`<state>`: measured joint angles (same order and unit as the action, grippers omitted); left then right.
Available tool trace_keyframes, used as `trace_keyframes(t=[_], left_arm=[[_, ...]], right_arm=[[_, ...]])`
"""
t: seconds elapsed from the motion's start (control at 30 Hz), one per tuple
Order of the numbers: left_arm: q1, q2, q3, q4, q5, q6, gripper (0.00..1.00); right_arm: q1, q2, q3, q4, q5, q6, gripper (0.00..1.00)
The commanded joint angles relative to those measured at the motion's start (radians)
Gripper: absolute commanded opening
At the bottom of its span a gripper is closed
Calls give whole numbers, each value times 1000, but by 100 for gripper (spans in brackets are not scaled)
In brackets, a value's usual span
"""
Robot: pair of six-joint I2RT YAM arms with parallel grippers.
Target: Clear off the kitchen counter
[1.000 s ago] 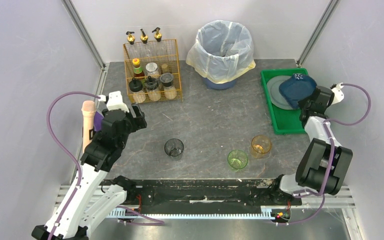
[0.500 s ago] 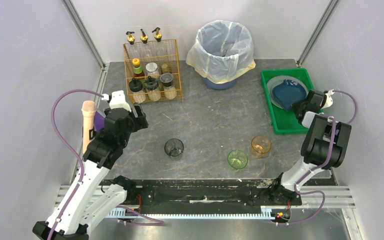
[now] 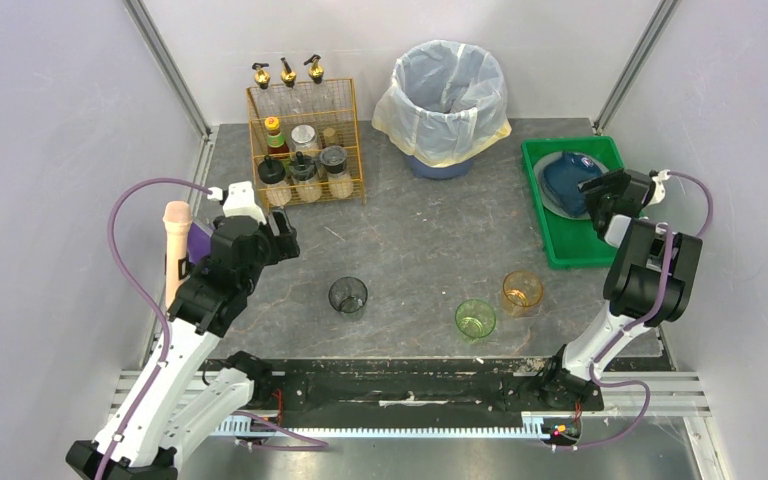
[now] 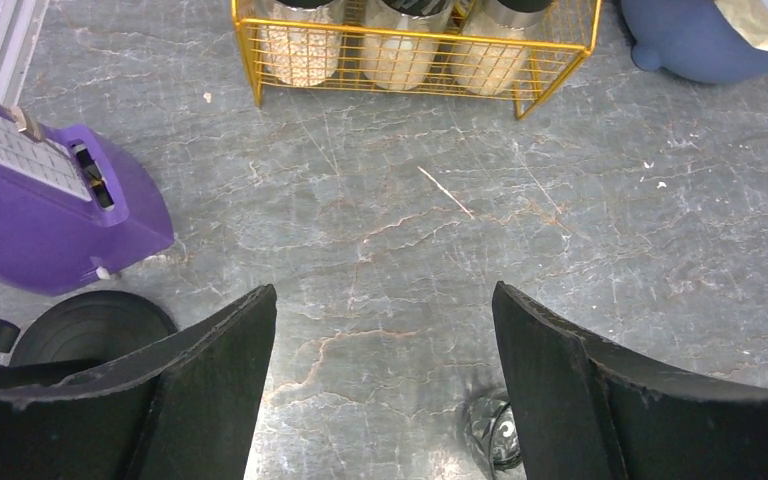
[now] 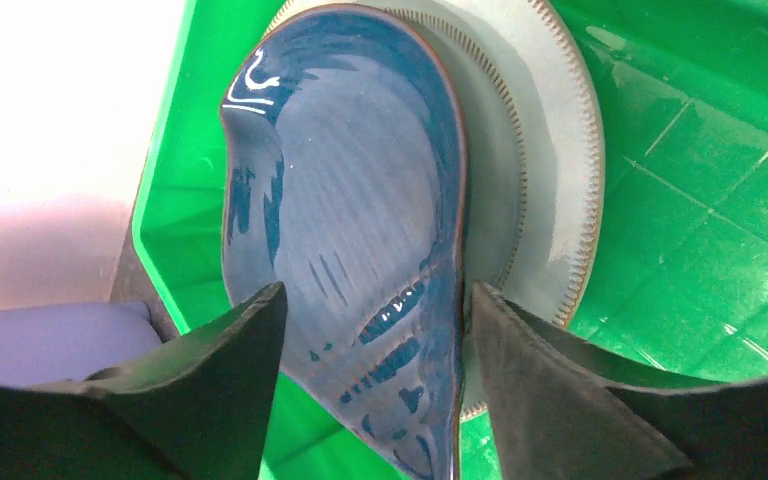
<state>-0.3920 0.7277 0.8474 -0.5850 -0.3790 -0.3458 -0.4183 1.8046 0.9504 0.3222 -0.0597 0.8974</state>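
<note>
The counter (image 3: pixel 420 240) lies under everything. The left gripper (image 4: pixel 384 330) hangs over its left edge, fingers wide apart, holding nothing. The right gripper (image 5: pixel 372 310) has its fingers apart too, over a blue plate (image 5: pixel 350 180) lying on a grey plate (image 5: pixel 550 180) in the tray (image 5: pixel 720 150) at the counter's right edge. A black cup (image 3: pixel 348 296), green cup (image 3: pixel 476 319) and orange cup (image 3: pixel 522 292) stand towards the near edge.

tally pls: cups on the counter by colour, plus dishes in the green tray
Cups on the kitchen counter: 3 (dark cup, green cup, amber cup)
Dishes in the green tray: 2 (blue dish, grey plate under it)
Total: 5
</note>
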Motion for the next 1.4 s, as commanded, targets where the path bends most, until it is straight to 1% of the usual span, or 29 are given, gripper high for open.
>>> trace_keyframes(t=[0.0,0.03,0.17,0.33,0.4,0.5,0.6,0.67,0.77,0.87,0.97,1.07,1.3,1.37], left_arm=[[6,-5,-1,51,77,19,84],[5,-2,-1,50,98,21,84],[7,17,11,30,173,12,84],[3,43,34,-12,251,-24,84],[-3,48,41,-41,239,-39,84],[-19,52,45,-68,244,-67,83],[-76,69,61,-102,250,-104,81],[-140,87,69,-128,230,-134,82],[-257,119,72,-168,160,-182,81],[-319,153,42,-193,109,-235,81],[-345,184,1,-197,88,-275,80],[-354,220,-36,-173,64,-295,77],[-357,318,-100,-51,110,-323,64],[-357,335,-120,-27,107,-332,58]], right_arm=[[-10,-86,25,-19,33,-40,76],[-10,-112,19,-44,45,-56,79],[-10,-237,-45,-81,54,-113,87],[23,-444,-156,-103,89,-177,92],[70,-528,-197,-105,93,-210,93],[195,-625,-248,-118,135,-269,94],[326,-708,-307,-107,183,-315,95],[395,-740,-340,-105,187,-331,96],[503,-773,-381,-107,185,-354,96],[611,-807,-413,-113,199,-393,98],[714,-832,-431,-128,219,-448,98],[785,-857,-456,-128,228,-498,98],[852,-935,-541,-52,189,-531,98],[858,-951,-549,-43,183,-534,98]])
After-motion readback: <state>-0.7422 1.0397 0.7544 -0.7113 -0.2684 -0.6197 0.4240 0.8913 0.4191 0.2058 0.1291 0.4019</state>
